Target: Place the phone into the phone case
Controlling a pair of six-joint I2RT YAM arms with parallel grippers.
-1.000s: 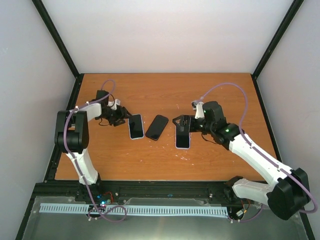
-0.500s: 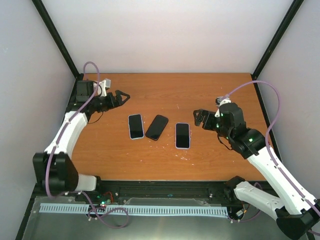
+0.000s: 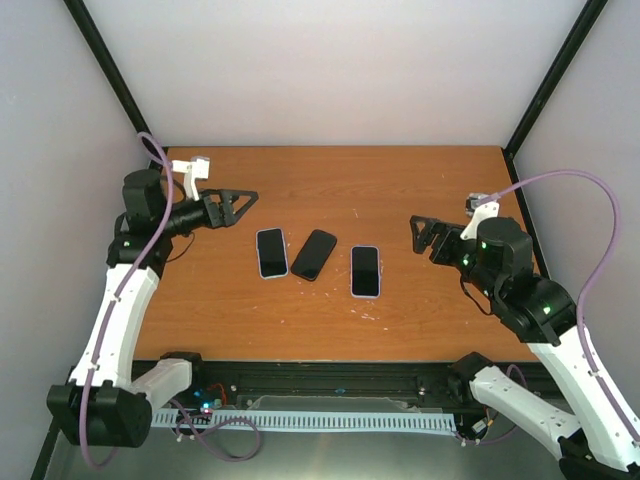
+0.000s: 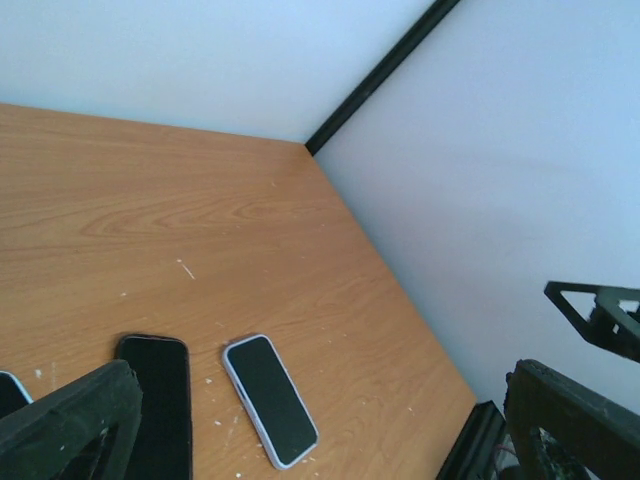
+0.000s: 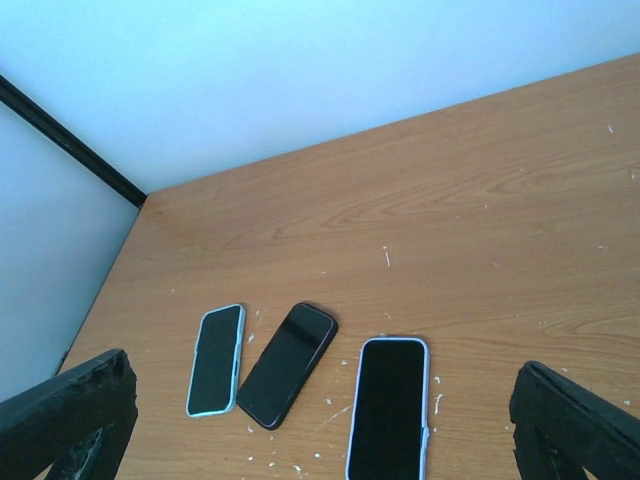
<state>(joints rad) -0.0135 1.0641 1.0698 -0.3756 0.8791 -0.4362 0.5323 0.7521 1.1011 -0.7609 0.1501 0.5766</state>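
Soft, even light fills the scene, bright and flat. The table (image 3: pixel 400 180) carries only faint, soft-edged shadows. Both wrist views tint the white walls (image 5: pixel 300 60) bluish; the near fingers (image 5: pixel 565 420) there look dark and slightly soft.

Left arm (image 3: pixel 125 300): held raised, forearm level; left gripper (image 3: pixel 240 207) pointed inward, jaws spread wide, nothing gripped. Right arm (image 3: pixel 548 308): held raised, elbow bent; right gripper (image 3: pixel 417 234) pointed inward, facing the left one, jaws spread wide, nothing gripped.
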